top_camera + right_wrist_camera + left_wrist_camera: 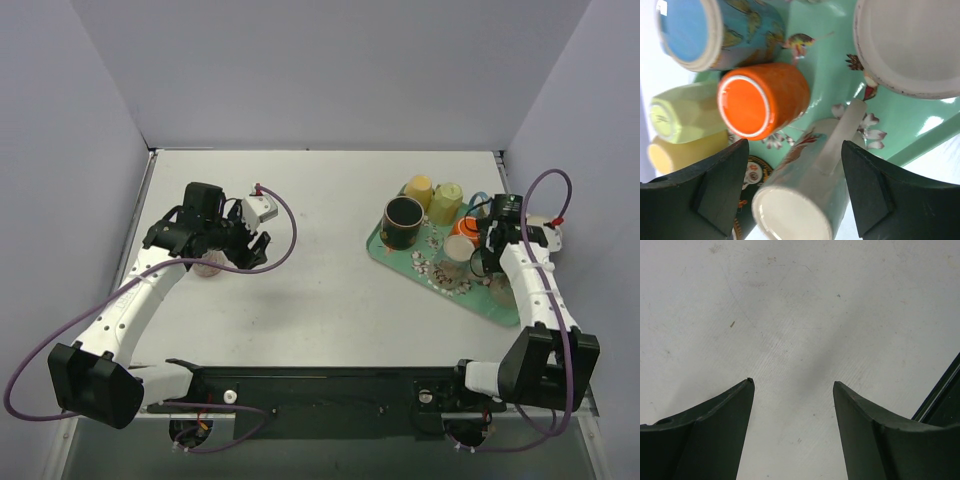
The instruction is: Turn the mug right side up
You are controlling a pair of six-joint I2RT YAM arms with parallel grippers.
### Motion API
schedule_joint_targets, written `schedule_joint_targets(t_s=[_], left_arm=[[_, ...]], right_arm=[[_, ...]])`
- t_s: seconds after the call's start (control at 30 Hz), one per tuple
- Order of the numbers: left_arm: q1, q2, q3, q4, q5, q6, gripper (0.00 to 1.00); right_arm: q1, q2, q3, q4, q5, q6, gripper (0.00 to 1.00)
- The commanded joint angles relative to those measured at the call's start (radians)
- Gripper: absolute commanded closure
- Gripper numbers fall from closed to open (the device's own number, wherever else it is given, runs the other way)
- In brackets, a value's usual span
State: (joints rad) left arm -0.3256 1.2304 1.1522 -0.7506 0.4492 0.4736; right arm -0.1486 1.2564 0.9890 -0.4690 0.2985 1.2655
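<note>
The pale flowered mug (805, 185) stands base-up on the green tray (830, 65), squarely between the fingers of the right claw (795, 144). Its handle (840, 137) points ahead, away from the wrist. That claw is open, one finger on each side, with no grip visible. I would close on the body clear of the handle, then lift before rolling, since the orange cup (760, 100) sits just ahead of one fingertip. The left claw (792, 385) gapes over bare table (790, 300). No readable writing shows, only flower prints.
</note>
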Motion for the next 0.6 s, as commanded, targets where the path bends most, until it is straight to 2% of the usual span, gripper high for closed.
schedule_joint_targets(t_s=[0.0, 0.4, 0.57], left_arm=[[-0.003, -0.012, 0.004, 0.033, 0.013, -0.003, 0.25], [-0.003, -0.012, 0.004, 0.036, 0.016, -0.004, 0.26], [-0.004, -0.019, 0.001, 0.030, 0.006, 0.000, 0.25]], right_arm=[[0.015, 0.047, -0.029, -0.022, -0.021, 0.020, 0.30], [0.129, 0.100, -0.061, 0.059, -0.070, 0.098, 0.30], [0.133, 0.135, -0.059, 0.070, -0.059, 0.095, 0.31]])
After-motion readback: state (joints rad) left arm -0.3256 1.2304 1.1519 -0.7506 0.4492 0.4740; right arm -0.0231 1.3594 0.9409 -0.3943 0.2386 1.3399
